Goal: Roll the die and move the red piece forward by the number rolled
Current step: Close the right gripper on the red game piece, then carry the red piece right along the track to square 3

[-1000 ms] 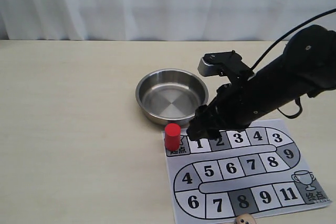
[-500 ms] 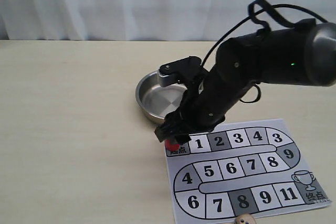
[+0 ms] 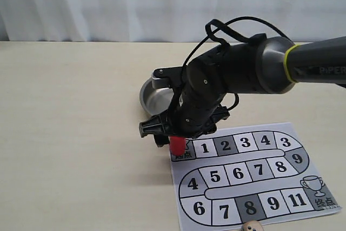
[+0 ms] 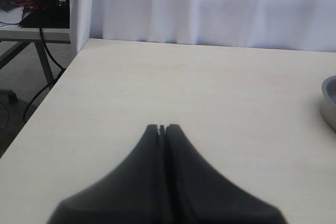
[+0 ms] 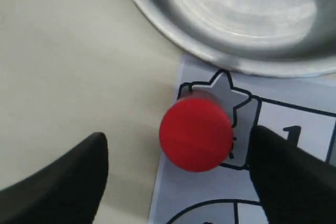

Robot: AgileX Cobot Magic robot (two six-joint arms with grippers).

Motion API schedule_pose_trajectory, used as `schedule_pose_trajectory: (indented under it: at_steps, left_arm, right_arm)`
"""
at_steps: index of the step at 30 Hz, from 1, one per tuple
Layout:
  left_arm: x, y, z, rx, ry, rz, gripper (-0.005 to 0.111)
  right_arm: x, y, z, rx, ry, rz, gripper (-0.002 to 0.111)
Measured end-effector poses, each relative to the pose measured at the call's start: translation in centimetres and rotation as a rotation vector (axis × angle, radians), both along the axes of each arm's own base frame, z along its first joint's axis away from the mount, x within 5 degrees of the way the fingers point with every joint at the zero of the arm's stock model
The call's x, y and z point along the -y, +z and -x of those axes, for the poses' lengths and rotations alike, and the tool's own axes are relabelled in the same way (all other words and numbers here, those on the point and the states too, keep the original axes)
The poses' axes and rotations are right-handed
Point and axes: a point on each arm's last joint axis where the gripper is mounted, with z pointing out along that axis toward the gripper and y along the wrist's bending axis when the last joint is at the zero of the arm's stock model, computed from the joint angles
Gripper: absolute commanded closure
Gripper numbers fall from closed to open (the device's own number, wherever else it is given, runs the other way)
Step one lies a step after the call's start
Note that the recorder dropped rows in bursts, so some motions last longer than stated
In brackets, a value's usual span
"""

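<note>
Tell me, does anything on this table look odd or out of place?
Only slightly: the die lies off the board, just past its edge near the grey 8, far from the bowl. The red piece stands upright on the start square.

a pale table carries a steel bowl, a printed board just beside the bowl, and the die at the board's near edge.
</note>
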Motion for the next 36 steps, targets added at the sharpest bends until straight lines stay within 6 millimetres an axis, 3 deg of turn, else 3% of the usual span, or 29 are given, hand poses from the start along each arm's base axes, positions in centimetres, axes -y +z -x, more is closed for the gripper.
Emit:
schedule_pose_trajectory:
  at_steps: [5,14,19,22,29,36]
  left_arm:
    - [0.0,0.0,0.0,0.000,0.000,0.000,0.107]
    - [0.0,0.0,0.0,0.000,0.000,0.000,0.107]
    - [0.0,0.0,0.0,0.000,0.000,0.000,0.107]
    - [0.0,0.0,0.0,0.000,0.000,0.000,0.107]
    - [0.0,0.0,0.0,0.000,0.000,0.000,0.107]
    - [0.0,0.0,0.0,0.000,0.000,0.000,0.107]
  right_arm:
    - [0.3,0.0,-0.3,0.026,-0.056,0.020,0.040]
    - [0.1,-0.9,-0.6,0.030,-0.068,0.018,0.083]
    - [0.1,-0.9,-0.6,0.031,-0.068,0.018,0.090]
    - [0.1,-0.9,-0.6,0.031,-0.068,0.018,0.104]
    - [1.8,2.6,-0.1,0.100,0.018,0.155,0.104]
    - [2.7,2.5,0.2,0.106,0.049,0.233,0.104]
